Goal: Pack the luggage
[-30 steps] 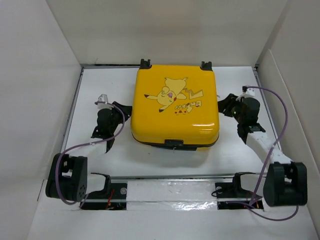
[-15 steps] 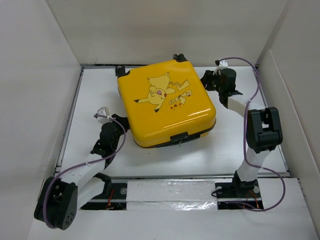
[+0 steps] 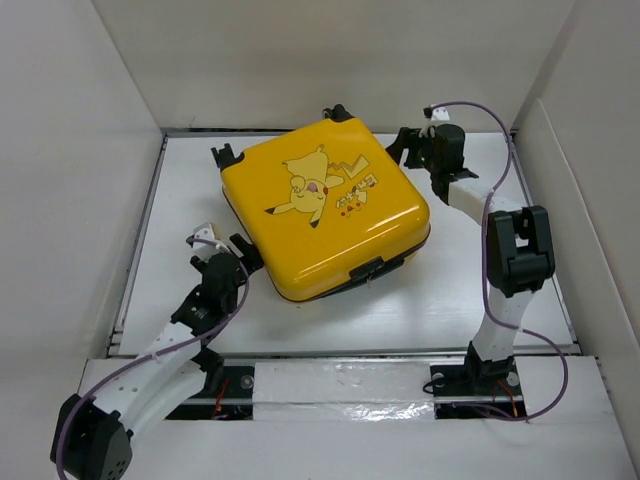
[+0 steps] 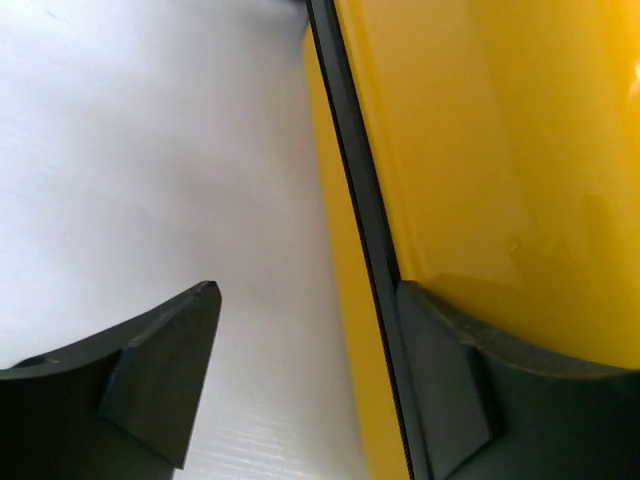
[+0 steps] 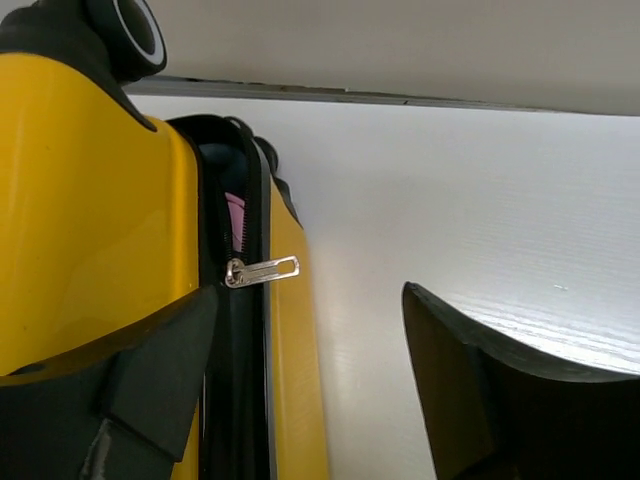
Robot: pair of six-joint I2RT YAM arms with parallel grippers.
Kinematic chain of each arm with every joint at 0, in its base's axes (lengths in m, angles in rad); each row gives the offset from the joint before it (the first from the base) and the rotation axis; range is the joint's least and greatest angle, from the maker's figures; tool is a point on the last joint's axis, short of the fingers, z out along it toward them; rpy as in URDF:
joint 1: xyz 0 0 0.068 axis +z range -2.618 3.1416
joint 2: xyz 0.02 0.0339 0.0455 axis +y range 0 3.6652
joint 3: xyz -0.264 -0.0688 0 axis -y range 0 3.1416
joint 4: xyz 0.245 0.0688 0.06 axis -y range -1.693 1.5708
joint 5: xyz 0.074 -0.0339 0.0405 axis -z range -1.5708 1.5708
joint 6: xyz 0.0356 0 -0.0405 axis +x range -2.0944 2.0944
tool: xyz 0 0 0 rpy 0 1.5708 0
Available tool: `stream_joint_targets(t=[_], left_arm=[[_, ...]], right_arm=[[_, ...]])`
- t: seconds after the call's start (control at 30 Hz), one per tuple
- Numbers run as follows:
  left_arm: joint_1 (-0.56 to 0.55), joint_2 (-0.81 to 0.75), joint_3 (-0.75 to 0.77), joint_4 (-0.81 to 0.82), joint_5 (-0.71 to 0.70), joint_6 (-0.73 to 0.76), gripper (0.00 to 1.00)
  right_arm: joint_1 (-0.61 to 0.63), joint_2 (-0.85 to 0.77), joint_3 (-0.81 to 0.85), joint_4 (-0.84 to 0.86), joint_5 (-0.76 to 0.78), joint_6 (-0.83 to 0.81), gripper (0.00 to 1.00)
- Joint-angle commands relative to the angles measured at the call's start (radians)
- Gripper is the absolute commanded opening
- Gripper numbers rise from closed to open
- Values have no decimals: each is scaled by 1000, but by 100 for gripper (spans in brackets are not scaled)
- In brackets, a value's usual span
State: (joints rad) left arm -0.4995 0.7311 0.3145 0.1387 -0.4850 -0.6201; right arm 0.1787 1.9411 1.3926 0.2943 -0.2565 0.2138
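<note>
Top external: the yellow Pikachu suitcase (image 3: 325, 205) sits skewed on the tabletop (image 3: 180, 200), with the left hand (image 3: 247, 255) at its near-left corner and the right hand (image 3: 400, 150) at its far-right corner. Left wrist: the hand is spread, one finger (image 4: 450, 380) against the shell, apparently bracing it. Right wrist: the hand is spread beside the zipper pull (image 5: 262, 270), seemingly to close the gaping seam.

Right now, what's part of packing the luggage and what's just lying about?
Job: yellow Pikachu suitcase, zipper pull, pink item inside the gap, left pincer, right pincer.
Just there: white table, white walls, purple cables.
</note>
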Motion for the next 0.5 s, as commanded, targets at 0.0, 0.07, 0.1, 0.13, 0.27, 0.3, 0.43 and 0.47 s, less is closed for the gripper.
stream_joint_targets(t=[0.0, 0.07, 0.1, 0.13, 0.27, 0.3, 0.43, 0.47], left_arm=[[-38, -90, 181, 349, 125, -112, 75], [-13, -81, 244, 349, 64, -109, 79], [-1, -64, 271, 346, 47, -106, 80], [34, -41, 332, 332, 42, -124, 82], [169, 141, 483, 280, 225, -187, 87], [200, 174, 510, 269, 271, -194, 88], [369, 335, 615, 260, 437, -259, 89], [433, 403, 620, 268, 494, -270, 88]], right_arm=[[202, -119, 9, -61, -305, 98, 85], [193, -168, -1, -63, -273, 104, 87], [183, -186, -9, -57, -265, 108, 89], [183, -204, -21, -49, -257, 117, 92], [165, -319, -90, -26, -227, 114, 94], [156, -341, -134, -11, -216, 113, 95], [134, -471, -290, 46, -173, 136, 90], [134, -505, -338, 102, -150, 145, 77]])
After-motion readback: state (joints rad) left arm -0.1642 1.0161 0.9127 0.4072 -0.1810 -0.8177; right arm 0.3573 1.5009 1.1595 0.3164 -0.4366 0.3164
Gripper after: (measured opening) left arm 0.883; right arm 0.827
